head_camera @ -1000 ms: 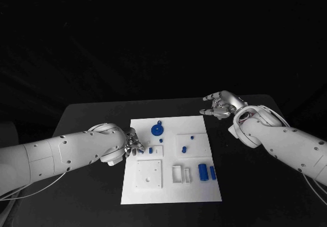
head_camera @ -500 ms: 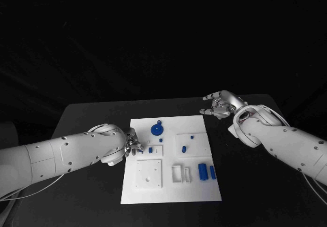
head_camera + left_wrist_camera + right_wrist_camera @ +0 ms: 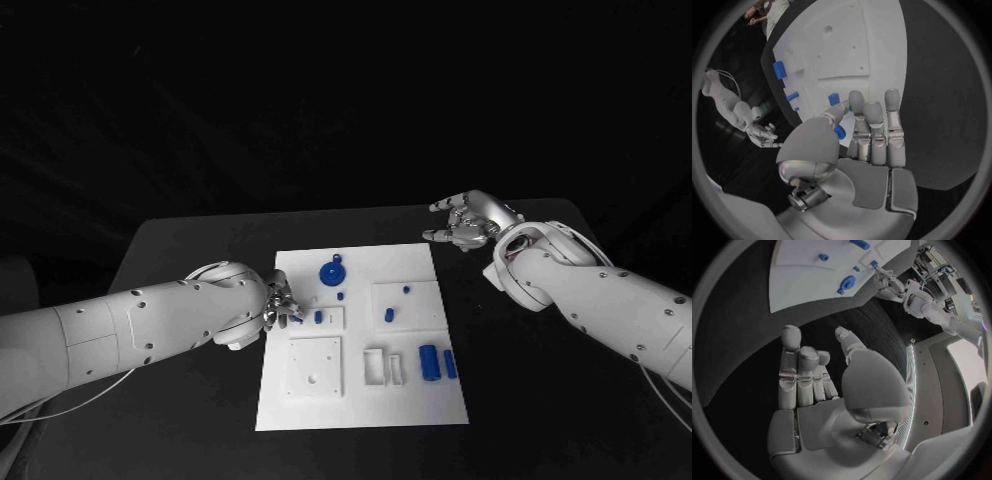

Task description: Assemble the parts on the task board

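The table (image 3: 188, 240) is being looked down on from high at the robot's head, far enough back that the whole task board (image 3: 368, 400) is being taken in. The left hand (image 3: 870, 145) is being viewed from close behind at its wrist, facing along the fingers across the board (image 3: 861, 40). The right hand (image 3: 817, 385) is being filmed likewise from its wrist, facing the board's far edge (image 3: 798, 275). The board is being shared by all three views, and each wrist view is also catching the opposite hand.
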`<action>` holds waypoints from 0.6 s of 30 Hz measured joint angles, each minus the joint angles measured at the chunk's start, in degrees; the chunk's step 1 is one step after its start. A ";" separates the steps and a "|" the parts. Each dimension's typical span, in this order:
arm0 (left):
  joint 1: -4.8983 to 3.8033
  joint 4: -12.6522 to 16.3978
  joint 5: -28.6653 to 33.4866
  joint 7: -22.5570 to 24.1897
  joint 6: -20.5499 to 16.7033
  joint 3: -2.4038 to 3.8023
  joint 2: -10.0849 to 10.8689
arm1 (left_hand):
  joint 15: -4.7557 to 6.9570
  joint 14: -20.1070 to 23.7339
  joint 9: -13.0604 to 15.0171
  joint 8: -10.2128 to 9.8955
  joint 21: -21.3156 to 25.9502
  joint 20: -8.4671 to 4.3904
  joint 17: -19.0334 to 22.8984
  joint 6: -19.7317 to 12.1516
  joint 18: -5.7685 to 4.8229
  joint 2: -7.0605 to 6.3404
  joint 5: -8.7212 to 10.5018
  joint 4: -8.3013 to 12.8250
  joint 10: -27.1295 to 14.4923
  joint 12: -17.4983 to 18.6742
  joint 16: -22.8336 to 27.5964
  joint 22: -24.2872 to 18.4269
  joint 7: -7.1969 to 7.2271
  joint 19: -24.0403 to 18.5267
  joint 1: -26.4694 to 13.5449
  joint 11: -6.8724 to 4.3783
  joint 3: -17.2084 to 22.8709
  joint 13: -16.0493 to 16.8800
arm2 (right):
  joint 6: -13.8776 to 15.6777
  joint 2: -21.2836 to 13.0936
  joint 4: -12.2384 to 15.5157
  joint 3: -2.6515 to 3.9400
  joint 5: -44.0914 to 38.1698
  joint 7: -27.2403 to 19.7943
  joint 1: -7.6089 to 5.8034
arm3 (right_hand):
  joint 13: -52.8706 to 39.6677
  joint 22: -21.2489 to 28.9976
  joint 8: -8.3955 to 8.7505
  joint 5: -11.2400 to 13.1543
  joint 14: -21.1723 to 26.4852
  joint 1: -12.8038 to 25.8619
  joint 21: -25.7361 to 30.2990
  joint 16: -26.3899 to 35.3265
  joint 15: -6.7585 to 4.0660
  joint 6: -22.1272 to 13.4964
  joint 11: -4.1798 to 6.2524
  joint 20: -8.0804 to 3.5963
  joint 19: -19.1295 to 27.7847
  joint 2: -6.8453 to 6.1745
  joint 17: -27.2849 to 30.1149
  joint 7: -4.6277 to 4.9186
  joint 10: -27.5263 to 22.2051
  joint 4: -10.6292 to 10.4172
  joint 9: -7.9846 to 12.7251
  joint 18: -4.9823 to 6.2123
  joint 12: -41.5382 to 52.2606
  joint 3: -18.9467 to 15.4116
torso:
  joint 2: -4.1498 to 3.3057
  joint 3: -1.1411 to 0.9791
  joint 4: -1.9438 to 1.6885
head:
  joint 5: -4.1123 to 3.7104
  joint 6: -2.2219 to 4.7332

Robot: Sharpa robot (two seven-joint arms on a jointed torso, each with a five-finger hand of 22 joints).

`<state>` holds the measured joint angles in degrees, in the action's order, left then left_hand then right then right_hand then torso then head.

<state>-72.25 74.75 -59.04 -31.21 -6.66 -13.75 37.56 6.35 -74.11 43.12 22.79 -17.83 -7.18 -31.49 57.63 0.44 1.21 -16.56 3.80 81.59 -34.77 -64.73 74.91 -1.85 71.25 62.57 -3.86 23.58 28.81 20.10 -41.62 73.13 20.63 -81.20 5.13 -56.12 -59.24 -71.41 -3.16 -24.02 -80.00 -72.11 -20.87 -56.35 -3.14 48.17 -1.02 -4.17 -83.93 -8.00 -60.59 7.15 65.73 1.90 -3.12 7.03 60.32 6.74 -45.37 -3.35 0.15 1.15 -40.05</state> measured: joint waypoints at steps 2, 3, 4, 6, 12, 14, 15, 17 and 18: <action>0.01 0.03 0.00 0.01 0.03 0.00 0.01 | 0.00 0.00 0.01 0.00 0.00 0.00 0.00 0.02 0.00 0.00 0.00 0.00 0.00 0.00 0.00 0.00 -0.02 0.00 0.00 0.00 0.00 0.00 | -0.01 0.00 0.00 0.00 0.00 0.00 0.00 | 0.00 0.00 0.00 0.00 0.00 0.00 0.00 0.00 0.00 0.00 0.00 0.00 0.00 0.00 0.00 0.00 0.00 0.00 0.00 -0.01 0.00 0.00 | 0.00 0.01 0.01 | -0.02 0.00; 0.01 0.04 0.00 0.01 0.04 0.01 0.01 | 0.00 0.00 0.01 -0.01 0.00 0.00 0.00 0.08 0.00 0.00 0.02 0.00 0.00 0.00 0.00 0.00 -0.08 0.00 0.01 0.00 0.00 0.00 | -0.01 0.00 0.00 0.00 0.00 0.00 0.00 | 0.00 0.00 0.00 0.00 0.00 0.00 0.00 0.00 0.00 0.00 0.00 0.00 0.00 0.00 0.00 0.00 0.00 0.00 0.00 -0.01 0.00 0.00 | 0.00 0.01 0.01 | -0.02 -0.01; 0.01 0.05 0.00 0.01 0.06 0.01 0.01 | 0.00 0.00 0.01 -0.02 0.00 0.00 0.00 0.08 0.00 0.01 0.10 0.00 0.00 0.00 0.00 0.00 -0.08 0.00 0.01 0.00 0.00 0.00 | -0.01 0.00 0.00 0.00 0.00 0.00 0.00 | 0.00 0.00 0.00 0.00 0.00 0.00 0.00 0.00 0.00 0.00 0.00 0.00 0.00 0.00 0.00 0.00 0.00 0.00 0.00 -0.01 0.00 0.00 | 0.00 0.01 0.02 | -0.02 -0.01; 0.02 0.06 0.00 0.02 0.11 0.01 0.02 | 0.00 0.00 0.30 -0.10 0.00 0.00 0.00 0.08 0.00 0.01 -0.08 0.00 0.00 0.00 0.00 0.00 -0.08 0.00 0.01 0.00 0.00 0.00 | -0.02 0.00 -0.01 0.00 0.00 0.00 0.01 | 0.00 0.00 0.00 0.00 0.00 0.00 0.00 0.00 0.00 0.00 0.00 0.00 0.00 0.00 0.00 0.00 0.00 0.00 0.00 0.00 0.00 0.00 | 0.00 0.01 0.02 | -0.02 -0.01; 0.03 0.12 0.03 0.03 0.34 0.01 0.04 | 0.00 0.00 0.43 0.10 0.00 0.00 -0.10 0.08 0.00 0.09 -0.13 0.00 0.00 0.34 0.29 0.00 -0.08 0.00 0.09 0.00 0.00 0.06 | -0.04 -0.02 -0.02 0.00 0.00 0.00 0.01 | 0.00 0.00 0.00 0.00 0.00 0.00 0.00 0.00 0.00 0.00 0.00 0.00 0.00 0.00 0.00 0.00 0.00 0.00 0.00 -0.01 0.00 0.00 | 0.00 -0.02 0.01 | 0.03 -0.08; 0.03 0.13 0.03 0.04 0.42 0.01 0.05 | 0.00 0.00 0.43 0.10 0.00 0.00 -0.10 0.08 0.00 0.09 -0.13 0.00 0.00 0.34 0.29 0.00 -0.09 0.00 0.09 0.01 0.00 0.06 | -0.04 -0.02 -0.02 0.00 0.00 0.00 0.01 | 0.00 0.00 0.00 0.01 0.00 0.00 0.00 0.00 0.00 0.00 0.00 0.00 0.00 0.00 0.00 0.00 0.00 0.00 0.00 -0.01 0.00 0.00 | 0.00 -0.03 0.01 | 0.03 -0.09; 0.03 0.13 0.04 0.05 0.45 0.01 0.06 | 0.00 0.00 0.44 0.10 0.00 0.00 -0.10 0.08 -0.01 0.09 -0.13 0.01 0.00 0.34 0.29 0.00 -0.08 0.00 0.09 0.01 0.00 0.06 | -0.04 -0.02 -0.02 0.00 0.00 0.00 0.01 | 0.00 0.02 0.00 0.00 0.00 0.00 0.00 0.00 0.00 0.00 0.00 0.00 0.00 0.00 0.00 0.00 0.00 0.00 0.00 -0.01 0.00 0.00 | 0.00 -0.03 0.01 | 0.03 -0.09; 0.04 0.14 0.05 0.06 0.54 0.02 0.06 | 0.00 0.00 0.44 0.10 0.00 0.00 -0.10 0.08 0.00 0.09 -0.13 0.01 0.00 0.34 0.29 -0.01 -0.08 0.00 0.09 0.01 0.00 0.06 | -0.05 -0.02 -0.02 0.00 0.00 0.00 0.01 | 0.00 0.05 0.00 0.01 0.00 0.00 0.00 0.00 0.00 0.00 0.00 0.00 0.00 0.00 0.00 0.00 0.00 0.00 0.00 -0.01 0.00 0.00 | 0.00 -0.03 0.01 | 0.02 -0.09; 0.04 0.14 0.05 0.07 0.60 0.02 0.06 | 0.00 0.00 0.44 0.10 0.00 0.00 -0.10 0.08 0.00 0.09 -0.13 0.01 0.00 0.34 0.29 -0.01 -0.09 0.00 0.09 0.01 -0.01 0.05 | -0.05 -0.02 -0.02 0.00 0.00 0.00 0.01 | 0.00 0.05 0.00 0.01 0.00 0.00 0.00 0.00 0.00 0.00 0.00 0.00 0.00 0.00 0.00 0.00 0.00 0.00 0.00 -0.01 0.00 0.00 | 0.00 -0.03 0.01 | -0.01 -0.09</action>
<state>-72.21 74.89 -58.99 -31.14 -6.06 -13.73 37.62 6.35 -74.11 43.57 22.89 -17.82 -7.18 -31.59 57.71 0.43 1.30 -16.68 3.80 81.59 -34.43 -64.44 74.91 -1.94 71.25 62.66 -3.86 23.58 28.87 20.05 -41.64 73.11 20.63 -81.20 5.13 -56.11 -59.24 -71.36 -3.16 -24.01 -80.00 -72.11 -20.87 -56.35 -3.14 48.17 -1.02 -4.17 -83.92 -8.00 -60.59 7.15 65.73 1.90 -3.12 7.02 60.32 6.74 -45.37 -3.37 0.15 1.14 -40.14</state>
